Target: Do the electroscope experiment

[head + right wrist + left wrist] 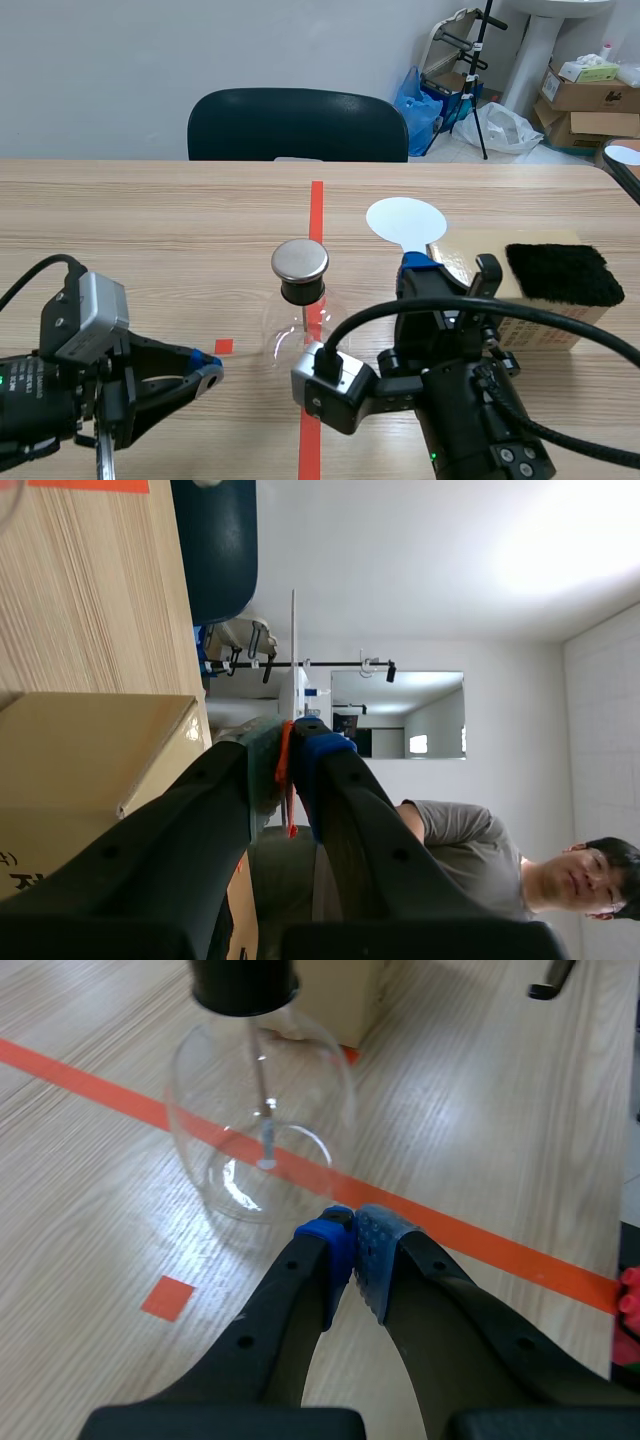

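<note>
The left gripper (352, 1250) has its blue dotted pads (330, 1250) pressed together with nothing between them. It hovers low over the wooden table (150, 230), tips pointing at the foot of the electroscope (262, 1110) just ahead, not touching it. An orange-red tape line (470, 1240) runs under the flask and across in front of the pads. A small tape square (167, 1297) lies beside the fingers.

The right gripper (288, 742) is rolled onto its side and clamped on the thin stem of a white disc paddle (405, 220). In the right wrist view the disc shows only edge-on. In the scene view its round face stands up above the blue pad, to the right of the electroscope and apart from it. Close beside this gripper sits a closed cardboard box (545, 325) with a black furry pad (560, 275) lying on its top. Past the gripper, the right wrist view shows a person (470, 850) in a grey top.

The electroscope stands on the tape line near the table's middle, between the two arms. It is a clear round glass flask closed by a black stopper (301, 291) with a flat metal cap (300, 260). Inside, a thin rod (265, 1110) hangs from the stopper toward the bottom. A dark chair (298, 125) stands at the far edge.
</note>
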